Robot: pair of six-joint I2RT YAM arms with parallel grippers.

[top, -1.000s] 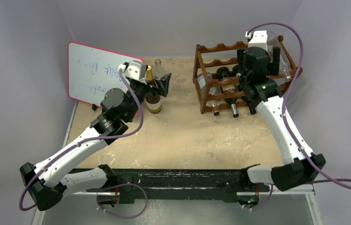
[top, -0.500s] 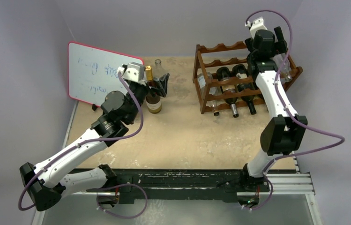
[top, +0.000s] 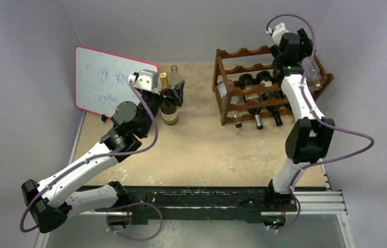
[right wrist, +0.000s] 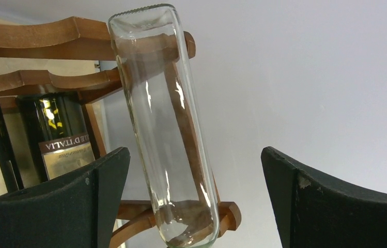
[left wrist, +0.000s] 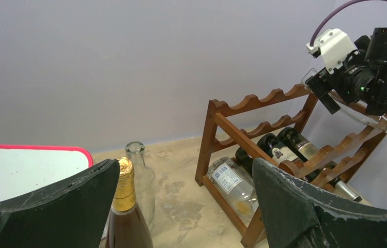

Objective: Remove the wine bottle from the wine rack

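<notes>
On tan table [top: 206,150], wine rack [top: 240,52] with bottles [top: 251,97]; left tool [left wrist: 183,165], right tool [right wrist: 195,152] gaping, empty.

Pale purple walls [top: 196,26] stand at twelve, nine and three o'clock. The sandy table [top: 212,155] looks scuffed, maybe dusty.
</notes>
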